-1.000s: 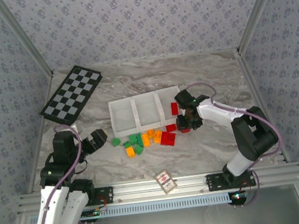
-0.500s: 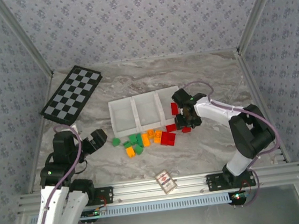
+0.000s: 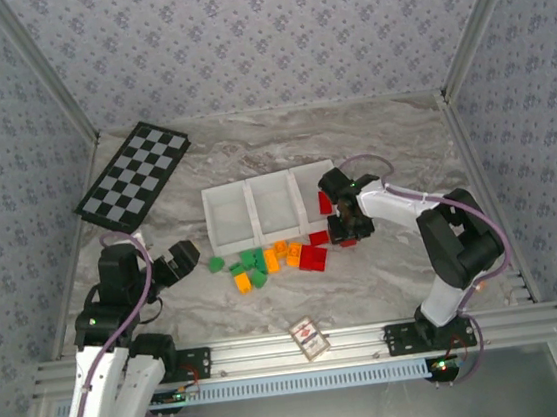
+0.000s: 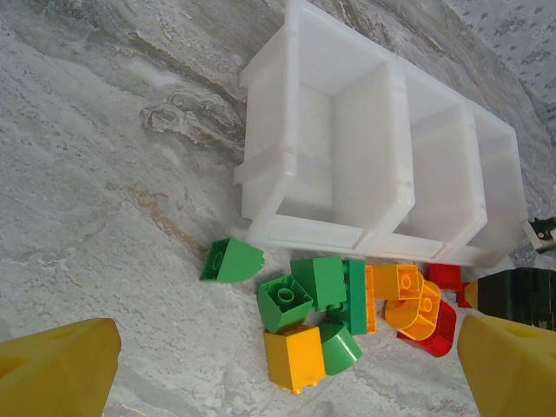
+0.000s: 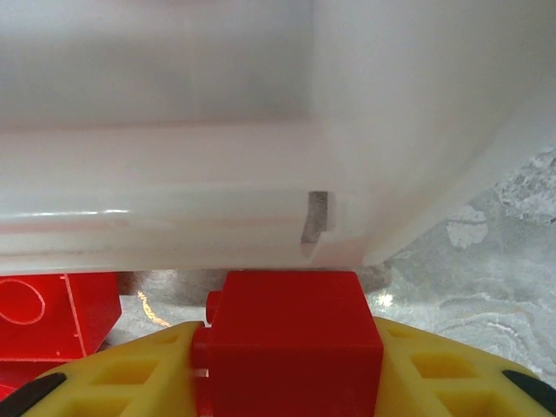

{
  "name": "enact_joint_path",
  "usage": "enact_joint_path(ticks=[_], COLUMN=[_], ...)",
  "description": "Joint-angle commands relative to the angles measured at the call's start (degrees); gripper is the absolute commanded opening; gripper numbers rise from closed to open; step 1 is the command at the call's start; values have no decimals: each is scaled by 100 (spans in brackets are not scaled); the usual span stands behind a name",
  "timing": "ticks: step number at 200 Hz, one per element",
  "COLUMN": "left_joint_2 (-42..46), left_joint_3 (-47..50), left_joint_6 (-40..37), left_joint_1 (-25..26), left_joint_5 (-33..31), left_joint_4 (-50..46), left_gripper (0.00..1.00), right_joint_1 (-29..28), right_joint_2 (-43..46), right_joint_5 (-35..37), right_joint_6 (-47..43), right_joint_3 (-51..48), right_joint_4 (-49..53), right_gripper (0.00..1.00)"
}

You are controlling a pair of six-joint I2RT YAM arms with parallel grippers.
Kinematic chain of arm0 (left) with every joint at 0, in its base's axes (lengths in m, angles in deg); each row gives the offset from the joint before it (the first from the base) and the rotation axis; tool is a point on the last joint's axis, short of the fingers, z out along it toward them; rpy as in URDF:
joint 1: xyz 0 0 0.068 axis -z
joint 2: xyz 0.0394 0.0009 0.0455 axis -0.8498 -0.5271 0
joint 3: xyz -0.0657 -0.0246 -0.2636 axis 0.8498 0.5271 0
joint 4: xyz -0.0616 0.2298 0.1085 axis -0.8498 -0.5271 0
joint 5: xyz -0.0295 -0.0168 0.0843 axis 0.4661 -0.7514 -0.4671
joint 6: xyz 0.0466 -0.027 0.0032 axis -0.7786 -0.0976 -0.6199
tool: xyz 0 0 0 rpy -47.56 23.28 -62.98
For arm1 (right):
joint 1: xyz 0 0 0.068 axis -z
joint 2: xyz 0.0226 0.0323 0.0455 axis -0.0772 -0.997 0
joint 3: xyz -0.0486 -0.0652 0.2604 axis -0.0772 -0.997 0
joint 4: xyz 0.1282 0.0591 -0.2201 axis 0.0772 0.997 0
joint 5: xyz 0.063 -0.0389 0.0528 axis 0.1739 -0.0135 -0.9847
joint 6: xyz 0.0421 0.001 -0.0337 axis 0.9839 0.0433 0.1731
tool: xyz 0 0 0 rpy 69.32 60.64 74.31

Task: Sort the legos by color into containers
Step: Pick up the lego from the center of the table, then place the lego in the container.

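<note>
The right tool (image 3: pixel 347 229) sat low at the near right corner of the white tray (image 3: pixel 252 211), its yellow fingers (image 5: pixel 434 373) clamped on either side of a red lego (image 5: pixel 291 334). In the right wrist view that brick lay just in front of the tray's outer wall (image 5: pixel 174 130), with a 2nd red brick (image 5: pixel 52 313) close on its left. Whether the held brick touched the marble tabletop (image 3: pixel 372 147) cannot be told.

1 red brick (image 3: pixel 324 201) lay inside the right compartment; the other 2 compartments looked bare.

The loose legos (image 3: pixel 265 262) lay in a cluster along the tray's near side: green ones (image 4: pixel 300 295) towards the left, orange ones (image 4: pixel 295 358) mixed among them and red ones (image 3: pixel 313 257) at the right end. 1 green brick (image 4: pixel 231 261) lay slightly apart, left of the rest.

The left tool (image 3: pixel 185 254) hung well above the tabletop left of the cluster, spread wide and gripping nothing, its yellow fingers (image 4: pixel 52 369) at the 2 lower corners of the left wrist view.

A checkerboard (image 3: pixel 134 175) lay at the far left, and a small card box (image 3: pixel 310 338) sat at the near edge
</note>
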State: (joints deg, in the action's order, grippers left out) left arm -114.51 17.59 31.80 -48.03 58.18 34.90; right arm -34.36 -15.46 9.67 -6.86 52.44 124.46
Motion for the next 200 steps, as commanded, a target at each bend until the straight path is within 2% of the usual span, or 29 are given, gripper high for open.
enact_joint_path(ticks=[1,33,64,96,149,200], left_joint_2=[33,33,41,50,156,252], left_joint_3=[3,9,11,-5,2,-5], left_joint_6=[43,49,50,39,50,58], left_joint_1=[28,22,28,22,23,25], left_joint_5=[92,97,102,89,93,102], left_joint_4=[44,40,24,24,3,-18], left_gripper=[100,100,100,100,100,100], right_joint_1=[-38,-62,-188,-252,-118,237], right_joint_2=[86,410,823,981,-246,-1414], right_joint_5=[135,209,325,266,2,-390], right_joint_6=[24,15,7,-122,-751,-972], right_joint_3=[69,154,516,1312,2838,3892], right_joint_4=[234,412,742,934,1241,1338], right_gripper=[41,35,34,34,34,34])
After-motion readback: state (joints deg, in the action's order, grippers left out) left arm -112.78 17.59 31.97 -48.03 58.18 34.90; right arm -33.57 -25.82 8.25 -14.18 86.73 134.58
